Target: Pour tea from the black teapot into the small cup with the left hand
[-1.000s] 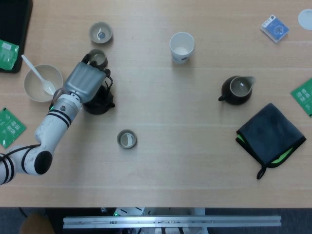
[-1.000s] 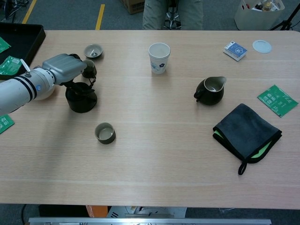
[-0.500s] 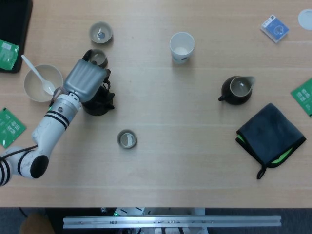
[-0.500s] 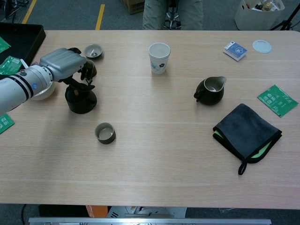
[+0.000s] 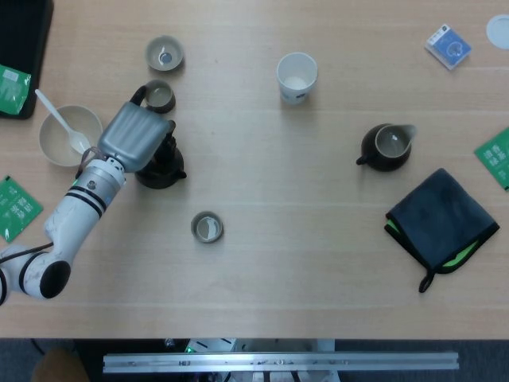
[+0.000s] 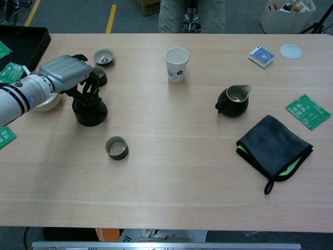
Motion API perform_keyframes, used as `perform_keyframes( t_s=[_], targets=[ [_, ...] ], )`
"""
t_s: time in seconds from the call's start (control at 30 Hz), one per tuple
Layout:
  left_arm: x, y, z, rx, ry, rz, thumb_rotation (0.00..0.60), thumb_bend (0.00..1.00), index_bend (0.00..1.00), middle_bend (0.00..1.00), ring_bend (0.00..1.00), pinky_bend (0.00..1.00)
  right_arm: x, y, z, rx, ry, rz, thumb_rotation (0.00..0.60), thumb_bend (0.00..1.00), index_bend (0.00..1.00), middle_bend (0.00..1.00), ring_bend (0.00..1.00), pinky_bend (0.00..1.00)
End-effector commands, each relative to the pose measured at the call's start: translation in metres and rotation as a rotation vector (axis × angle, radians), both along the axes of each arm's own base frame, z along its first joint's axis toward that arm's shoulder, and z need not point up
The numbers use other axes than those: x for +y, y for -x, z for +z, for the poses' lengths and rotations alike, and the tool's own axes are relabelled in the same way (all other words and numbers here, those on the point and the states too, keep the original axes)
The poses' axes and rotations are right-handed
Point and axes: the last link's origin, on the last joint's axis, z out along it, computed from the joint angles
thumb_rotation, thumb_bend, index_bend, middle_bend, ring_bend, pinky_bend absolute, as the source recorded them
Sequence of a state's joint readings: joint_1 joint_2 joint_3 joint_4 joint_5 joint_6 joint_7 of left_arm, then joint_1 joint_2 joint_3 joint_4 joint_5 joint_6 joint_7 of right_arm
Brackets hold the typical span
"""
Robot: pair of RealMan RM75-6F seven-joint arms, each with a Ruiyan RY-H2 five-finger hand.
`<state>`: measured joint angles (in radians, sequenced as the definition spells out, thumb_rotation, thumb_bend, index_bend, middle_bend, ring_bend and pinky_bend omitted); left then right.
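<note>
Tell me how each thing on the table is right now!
Black teapot: upright on the table.
Left hand: over the teapot, fingers curled around its top.
Small cup: upright, looks empty.
Paper cup: upright.
Dark pitcher: upright.
Cloth: folded.
Bowl: holds a spoon.

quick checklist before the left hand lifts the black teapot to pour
1. Left hand over the black teapot: ok, fingers curl down onto its top.
2. Firm grip on the teapot: cannot tell, the hand hides the contact.
3. Teapot upright on the table: ok.
4. Target small cup upright and uncovered: ok, it stands apart, nearer the front edge than the teapot.
5. Path from teapot to that cup: ok, only bare table shows between them.
6. Nearby cup behind the teapot: not ok, it sits close to the fingers and might be knocked on lifting.
</note>
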<state>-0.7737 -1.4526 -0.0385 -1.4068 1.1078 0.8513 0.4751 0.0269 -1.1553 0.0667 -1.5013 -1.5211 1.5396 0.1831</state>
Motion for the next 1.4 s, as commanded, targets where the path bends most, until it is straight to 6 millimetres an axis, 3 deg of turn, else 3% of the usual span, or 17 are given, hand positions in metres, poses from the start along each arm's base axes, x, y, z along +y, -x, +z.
perform_keyframes(
  t_s=[0.03, 0.37, 0.67, 1.4],
  targets=[
    [-0.001, 0.000, 0.000, 0.002, 0.002, 0.001, 0.301, 0.28, 0.52, 0.57, 0.44, 0.09, 0.000, 0.000, 0.000, 0.001, 0.001, -0.001, 0.600, 0.01, 0.47, 0.39, 0.27, 0.28],
    [-0.007, 0.001, -0.002, 0.010, 0.021, -0.008, 0.298, 0.28, 0.58, 0.66, 0.51, 0.09, 0.000, 0.000, 0.000, -0.001, 0.002, -0.001, 0.600, 0.01, 0.47, 0.39, 0.27, 0.28],
    [-0.014, 0.003, -0.005, 0.024, 0.044, -0.024, 0.301, 0.28, 0.69, 0.76, 0.59, 0.09, 0.001, 0.001, 0.002, -0.001, 0.008, -0.005, 0.600, 0.01, 0.47, 0.39, 0.27, 0.28],
    [-0.015, 0.000, -0.003, 0.017, 0.051, -0.019, 0.304, 0.28, 0.84, 0.92, 0.73, 0.09, 0.003, 0.002, 0.005, -0.001, 0.022, -0.008, 0.600, 0.01, 0.47, 0.39, 0.27, 0.28]
  ],
)
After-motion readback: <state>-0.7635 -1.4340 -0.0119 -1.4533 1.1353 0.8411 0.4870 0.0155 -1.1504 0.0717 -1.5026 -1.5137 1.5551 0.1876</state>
